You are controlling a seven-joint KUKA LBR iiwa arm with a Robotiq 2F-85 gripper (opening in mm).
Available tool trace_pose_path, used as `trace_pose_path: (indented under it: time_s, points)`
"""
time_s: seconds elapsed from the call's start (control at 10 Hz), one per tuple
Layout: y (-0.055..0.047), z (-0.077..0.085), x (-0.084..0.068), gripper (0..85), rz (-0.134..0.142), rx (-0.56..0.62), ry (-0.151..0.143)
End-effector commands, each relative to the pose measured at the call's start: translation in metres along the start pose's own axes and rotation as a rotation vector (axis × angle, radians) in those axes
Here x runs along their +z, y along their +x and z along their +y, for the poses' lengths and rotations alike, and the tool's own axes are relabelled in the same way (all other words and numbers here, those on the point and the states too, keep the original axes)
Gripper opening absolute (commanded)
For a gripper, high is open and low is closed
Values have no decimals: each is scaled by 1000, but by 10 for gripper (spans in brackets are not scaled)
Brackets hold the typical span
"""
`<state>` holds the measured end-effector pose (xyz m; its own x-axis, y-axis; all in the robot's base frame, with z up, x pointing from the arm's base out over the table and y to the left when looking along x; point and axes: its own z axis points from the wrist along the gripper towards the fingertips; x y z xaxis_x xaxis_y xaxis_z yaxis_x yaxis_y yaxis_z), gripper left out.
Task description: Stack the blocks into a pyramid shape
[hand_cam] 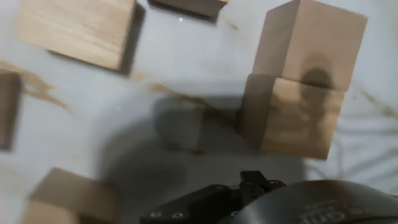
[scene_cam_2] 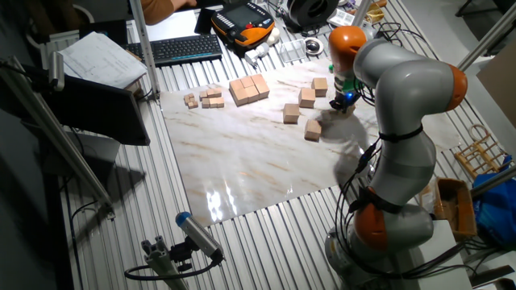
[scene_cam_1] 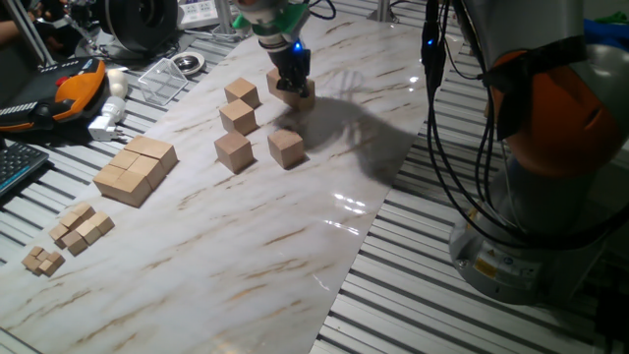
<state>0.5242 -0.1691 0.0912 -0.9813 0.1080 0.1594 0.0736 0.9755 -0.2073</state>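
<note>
Meanwhile hand (scene_cam_1: 292, 87) low over side-by-side blocks (hand_cam: 303, 87).

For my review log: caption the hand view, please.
Hand camera looks down on two blocks side by side on marble tabletop, loose blocks around.

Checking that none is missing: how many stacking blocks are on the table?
6. The far block, middle block, near-left block and near-right block stand apart. In the hand view, the upper block and lower block touch, by the gripper.
</note>
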Motion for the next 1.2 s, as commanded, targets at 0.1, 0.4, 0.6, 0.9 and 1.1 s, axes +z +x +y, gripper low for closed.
trace_pose_path:
  time_s: [0.1,0.4,0.6,0.9,1.1]
  points:
    - [8,30,-15,0,18,73,-49]
    - [22,62,-35,340,32,183,-99]
    - [25,75,-36,510,27,221,-120]
    - [27,84,-34,510,29,242,-165]
    - [29,85,-30,510,26,255,-174]
